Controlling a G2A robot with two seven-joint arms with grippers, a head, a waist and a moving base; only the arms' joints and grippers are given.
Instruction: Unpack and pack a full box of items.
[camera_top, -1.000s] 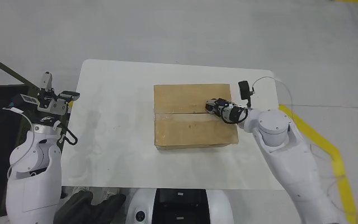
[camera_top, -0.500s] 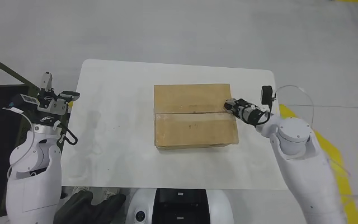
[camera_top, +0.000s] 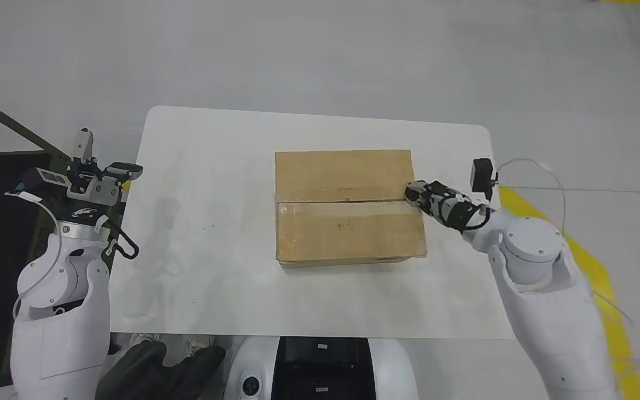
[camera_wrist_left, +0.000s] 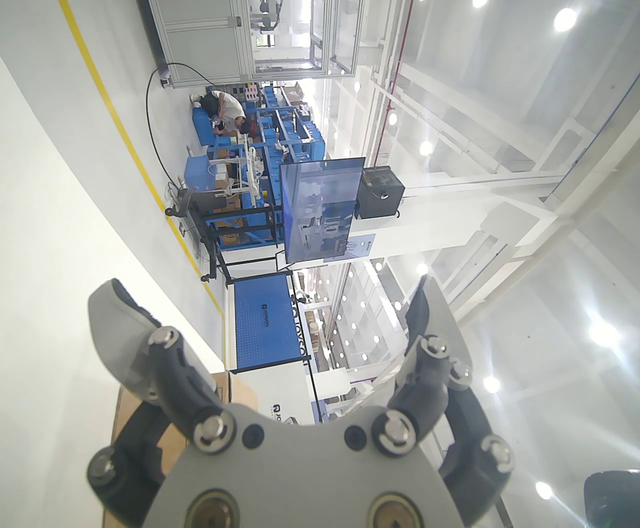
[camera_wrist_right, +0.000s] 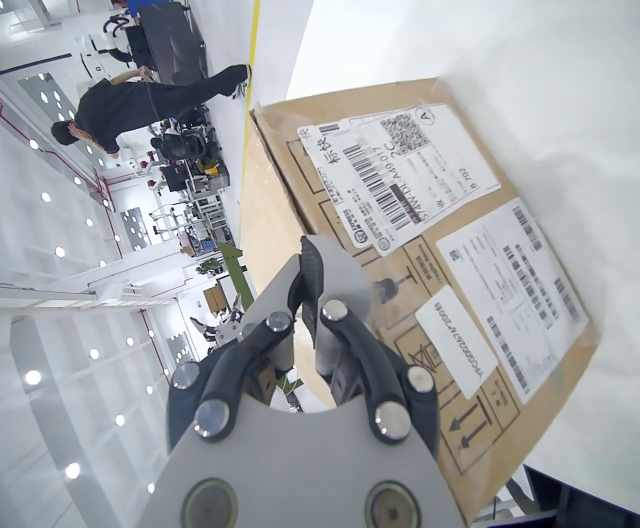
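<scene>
A closed cardboard box (camera_top: 347, 207) sits near the middle of the white bench (camera_top: 200, 200), its two top flaps meeting in a seam (camera_top: 340, 201) that runs across the lid. The right end effector (camera_top: 412, 191) is at the box's right edge, level with that seam, with its fingers pressed together and nothing between them. It seems to be just at the top rim of the box, though actual contact cannot be made out. The right wrist view shows the side of the box facing that arm, which carries several white shipping labels (camera_wrist_right: 395, 170). The left end effector (camera_wrist_left: 270, 300) is held beside the left edge of the bench, well apart from the box, with its fingers spread wide and empty, pointing forward and only slightly upward.
</scene>
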